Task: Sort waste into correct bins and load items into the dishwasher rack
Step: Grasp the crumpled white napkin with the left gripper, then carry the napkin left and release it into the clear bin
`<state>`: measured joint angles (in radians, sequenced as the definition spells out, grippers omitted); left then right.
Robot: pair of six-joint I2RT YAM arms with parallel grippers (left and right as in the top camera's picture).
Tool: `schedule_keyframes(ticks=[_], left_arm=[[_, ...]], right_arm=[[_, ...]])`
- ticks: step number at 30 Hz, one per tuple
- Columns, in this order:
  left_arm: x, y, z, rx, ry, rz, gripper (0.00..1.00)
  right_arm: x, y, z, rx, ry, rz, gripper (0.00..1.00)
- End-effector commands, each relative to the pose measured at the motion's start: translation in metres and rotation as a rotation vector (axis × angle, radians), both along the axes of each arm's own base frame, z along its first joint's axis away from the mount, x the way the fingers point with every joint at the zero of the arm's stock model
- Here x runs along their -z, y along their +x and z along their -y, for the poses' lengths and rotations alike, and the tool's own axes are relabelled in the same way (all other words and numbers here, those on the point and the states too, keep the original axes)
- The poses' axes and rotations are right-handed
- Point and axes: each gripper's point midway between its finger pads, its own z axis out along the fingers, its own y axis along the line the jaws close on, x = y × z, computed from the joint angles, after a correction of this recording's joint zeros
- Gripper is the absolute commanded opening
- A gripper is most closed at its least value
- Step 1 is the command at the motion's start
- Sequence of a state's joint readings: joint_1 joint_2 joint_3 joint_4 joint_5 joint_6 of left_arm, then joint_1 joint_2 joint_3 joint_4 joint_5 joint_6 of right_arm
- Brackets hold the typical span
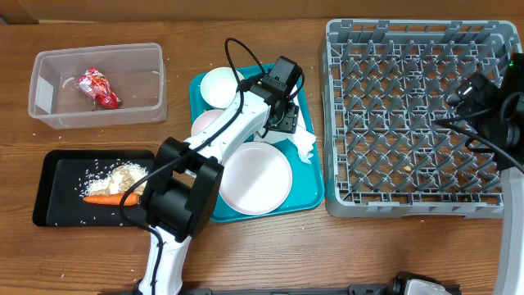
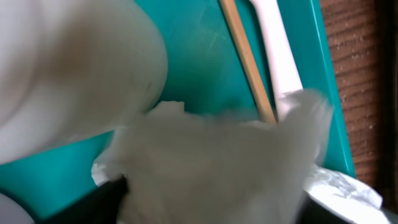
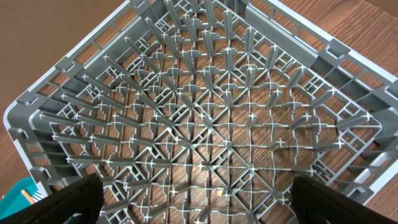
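- Writing: the red wrapper [image 1: 98, 88] carries print, too small to read.
- One wrapper, lying alone in the one clear tub [image 1: 49, 111], at the table's far left.
- One carrot [image 1: 110, 198] and a heap of crumbs [image 1: 115, 174] in the one black tray [image 1: 53, 205], just in front of the tub.
- Teal tray [image 1: 311, 197]: two bowls [image 1: 219, 86], one plate [image 1: 255, 178], a clump of white napkin [image 1: 304, 141]; number of napkins cannot be told.
- Left wrist view: fork [image 2: 277, 56], only its pale handle showing, beside one tan stick [image 2: 249, 62], both flat on the teal.
- One grey rack [image 1: 417, 115], to the right of the teal tray.
- Left gripper [image 1: 285, 121] low over the napkin; cloth fills the wrist view between its dark fingers [image 2: 106, 199]; clenched or not, cannot tell.
- Right gripper [image 3: 199, 194] above the rack, jaws spread wide, nothing between them.
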<state>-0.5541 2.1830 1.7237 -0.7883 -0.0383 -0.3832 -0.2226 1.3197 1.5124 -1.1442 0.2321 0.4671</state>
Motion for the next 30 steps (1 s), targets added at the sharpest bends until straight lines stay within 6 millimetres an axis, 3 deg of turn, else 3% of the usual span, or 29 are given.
schedule_keyframes(ticks=[1, 6, 9, 12, 23, 27, 30], left_arm=[[0.005, 0.002, -0.004, -0.008, 0.022, -0.002, 0.50], [0.005, -0.003, -0.008, -0.007, 0.035, -0.025, 0.05], [-0.002, -0.010, -0.012, -0.008, 0.052, -0.051, 0.04], [-0.025, -0.020, -0.020, -0.054, 0.064, -0.080, 0.04], [-0.143, -0.029, -0.057, -0.120, -0.018, 0.051, 0.04], [-0.171, -0.018, -0.106, -0.223, 0.047, 0.142, 0.04], [-0.181, -0.004, -0.146, -0.321, 0.078, 0.188, 0.04]], right_arm=[[-0.003, 0.001, 0.001, 0.002, 0.000, 0.011, 1.00], [-0.003, 0.001, 0.001, 0.002, 0.000, 0.011, 1.00], [-0.003, 0.001, 0.001, 0.002, 0.000, 0.011, 1.00], [-0.003, 0.001, 0.001, 0.002, 0.000, 0.011, 1.00], [-0.003, 0.001, 0.001, 0.002, 0.000, 0.011, 1.00], [-0.003, 0.001, 0.001, 0.002, 0.000, 0.011, 1.00], [-0.003, 0.001, 0.001, 0.002, 0.000, 0.011, 1.00]])
